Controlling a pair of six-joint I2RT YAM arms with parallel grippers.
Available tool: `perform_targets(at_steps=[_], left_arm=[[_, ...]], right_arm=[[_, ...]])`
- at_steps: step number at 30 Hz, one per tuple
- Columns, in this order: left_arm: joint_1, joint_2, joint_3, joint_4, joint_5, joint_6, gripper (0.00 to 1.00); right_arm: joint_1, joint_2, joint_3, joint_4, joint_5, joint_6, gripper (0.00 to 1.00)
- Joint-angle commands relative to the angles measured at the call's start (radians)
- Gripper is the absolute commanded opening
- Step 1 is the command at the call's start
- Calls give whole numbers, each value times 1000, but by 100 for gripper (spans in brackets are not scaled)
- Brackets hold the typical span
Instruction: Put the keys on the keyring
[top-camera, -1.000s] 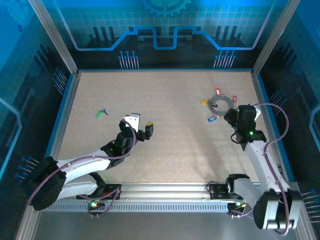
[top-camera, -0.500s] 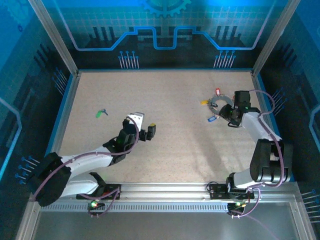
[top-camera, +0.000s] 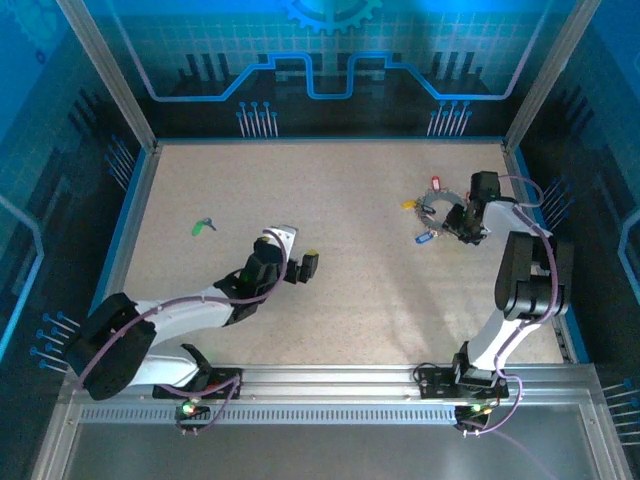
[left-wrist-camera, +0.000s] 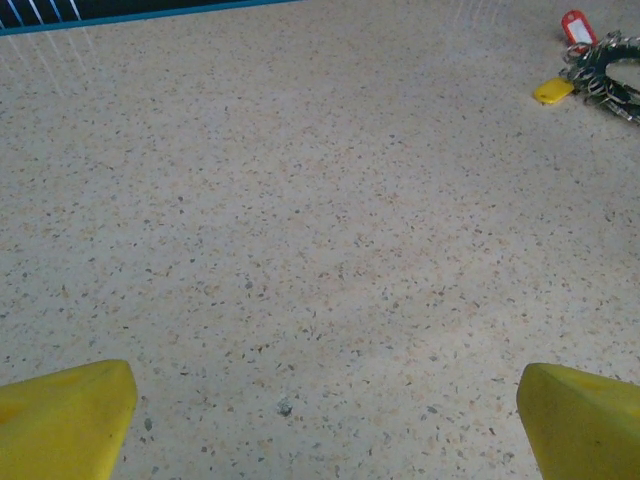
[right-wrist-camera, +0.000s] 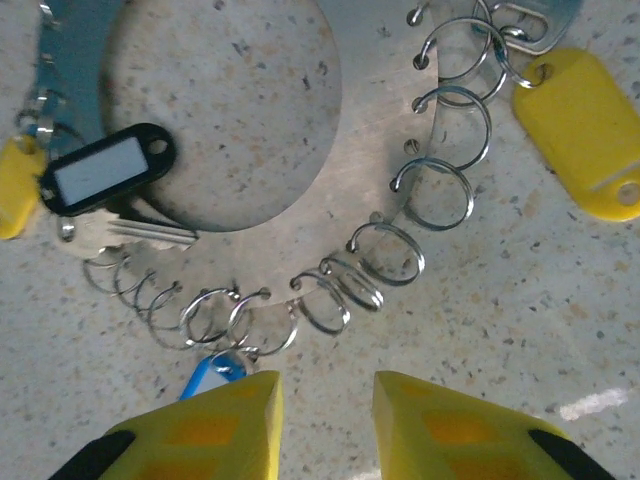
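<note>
The right claw (right-wrist-camera: 325, 392) is hovering low over the desk (left-wrist-camera: 300, 200). Its two fingers are standing a little apart and are pinching nothing, and bare desk is showing in the narrow gap between them. The keyring (right-wrist-camera: 375, 120) is lying flat directly in front of this claw, with its near edge just beyond the fingertips. Small split rings (right-wrist-camera: 435, 195) are hanging along that edge, and many of them are looking empty. A blue tag (right-wrist-camera: 212, 375) is lying just beside the claw's left finger. A black tag (right-wrist-camera: 105, 170) is sitting further ahead to the left, and a yellow tag (right-wrist-camera: 580, 125) ahead to the right.

The left claw (top-camera: 308, 266) is spread wide and is carrying nothing. The keyring is lying far ahead of it, toward its right. A green-tagged key (top-camera: 203, 226) is lying loose on the desk, well apart from this claw, to its left.

I am judging the task as partly done. Some of the keys (right-wrist-camera: 130, 232) are already hanging on the keyring, but the green-tagged one is waiting to be fetched, carried over and threaded on.
</note>
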Motion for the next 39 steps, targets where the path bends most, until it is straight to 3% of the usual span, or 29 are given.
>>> perform_targets(at_steps=[1, 16, 19, 33, 39], left_arm=[[7, 15, 37, -12, 19, 12, 99], [7, 70, 99, -69, 38, 17, 99], [7, 74, 102, -73, 37, 16, 99], [8, 92, 121, -92, 42, 17, 99], [6, 101, 133, -102, 44, 19, 99]], right_arm=[[-20, 39, 60, -46, 21, -27, 30], [-30, 132, 92, -2, -16, -59, 24], [-30, 129, 78, 31, -63, -69, 18], [-20, 114, 72, 44, -54, -111, 17], [-20, 120, 81, 25, -27, -131, 7]])
